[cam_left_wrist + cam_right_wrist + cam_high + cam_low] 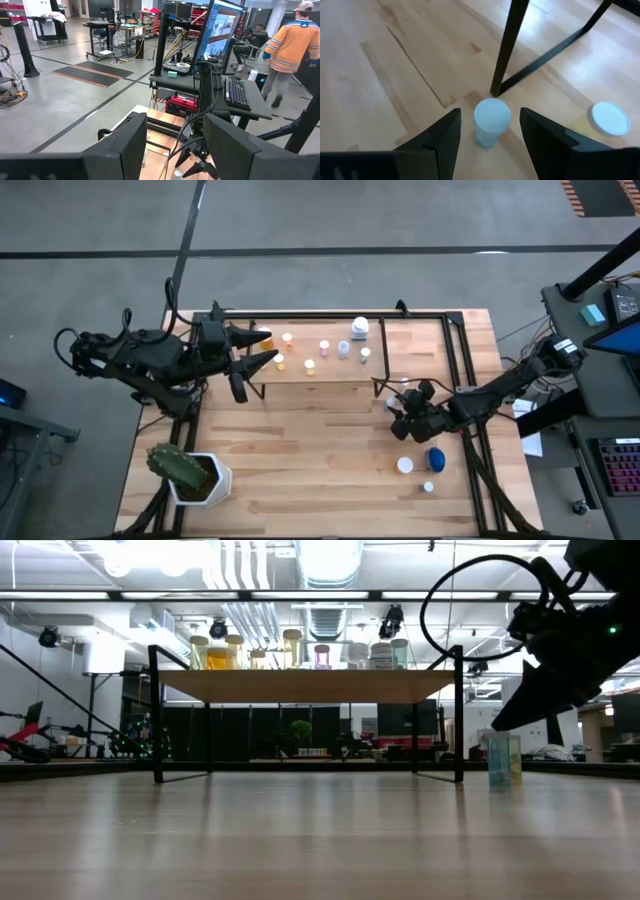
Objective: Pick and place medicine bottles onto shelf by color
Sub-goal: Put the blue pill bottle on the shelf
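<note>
The shelf (330,370) stands at the table's far middle with several small medicine bottles (325,346) upright on its top, also seen in the low view as bottles (292,648). My left gripper (262,348) hovers open and level over the shelf's left end, with nothing between its fingers (127,145). My right gripper (490,127) is open, slanting down by the shelf's near right leg (507,45). Its fingers stand on either side of a pale blue, white-capped bottle (492,120) that stands upright on the table. They do not touch it. A second white-capped bottle (608,118) stands beside it.
A white-capped bottle (405,465), a wider blue bottle (436,458) and a tiny one (428,486) stand on the table's near right. A white pot with a cactus (195,475) sits at the near left corner. A person (295,40) walks in the room beyond.
</note>
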`<action>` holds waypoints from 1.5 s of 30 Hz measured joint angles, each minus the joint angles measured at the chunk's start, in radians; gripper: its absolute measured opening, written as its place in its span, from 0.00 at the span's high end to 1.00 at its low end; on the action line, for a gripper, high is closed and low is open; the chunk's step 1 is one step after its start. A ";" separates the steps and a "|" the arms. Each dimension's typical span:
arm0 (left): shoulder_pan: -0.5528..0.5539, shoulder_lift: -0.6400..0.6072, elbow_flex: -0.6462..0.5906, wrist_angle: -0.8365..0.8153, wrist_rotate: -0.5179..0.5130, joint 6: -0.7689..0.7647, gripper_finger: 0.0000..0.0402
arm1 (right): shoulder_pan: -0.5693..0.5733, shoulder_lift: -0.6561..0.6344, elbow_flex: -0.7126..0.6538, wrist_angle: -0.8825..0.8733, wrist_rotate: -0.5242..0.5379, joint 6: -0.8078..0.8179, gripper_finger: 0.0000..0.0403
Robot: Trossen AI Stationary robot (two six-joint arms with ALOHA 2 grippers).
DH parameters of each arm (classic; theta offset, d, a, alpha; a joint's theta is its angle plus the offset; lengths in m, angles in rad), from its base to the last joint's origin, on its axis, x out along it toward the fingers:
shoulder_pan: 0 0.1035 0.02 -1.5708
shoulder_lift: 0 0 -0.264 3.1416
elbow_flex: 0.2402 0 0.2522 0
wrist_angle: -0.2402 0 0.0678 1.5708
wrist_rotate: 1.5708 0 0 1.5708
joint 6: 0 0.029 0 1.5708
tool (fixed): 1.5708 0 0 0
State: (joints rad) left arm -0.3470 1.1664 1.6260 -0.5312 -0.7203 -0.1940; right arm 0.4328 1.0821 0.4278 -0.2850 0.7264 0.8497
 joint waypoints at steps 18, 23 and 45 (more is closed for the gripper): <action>0.000 0.000 0.002 0.001 -0.034 -0.001 0.55 | -0.015 0.007 -0.120 0.216 0.032 0.025 0.52; 0.000 0.000 0.002 0.001 -0.047 -0.002 0.55 | -0.021 0.031 -0.121 0.217 0.036 0.028 0.56; 0.000 0.000 0.003 0.003 -0.049 0.000 0.55 | -0.021 -0.021 -0.011 0.194 -0.139 -0.043 0.73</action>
State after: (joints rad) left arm -0.3466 1.1664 1.6291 -0.5278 -0.7690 -0.1940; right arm 0.4118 1.0612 0.4166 -0.0912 0.5873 0.8070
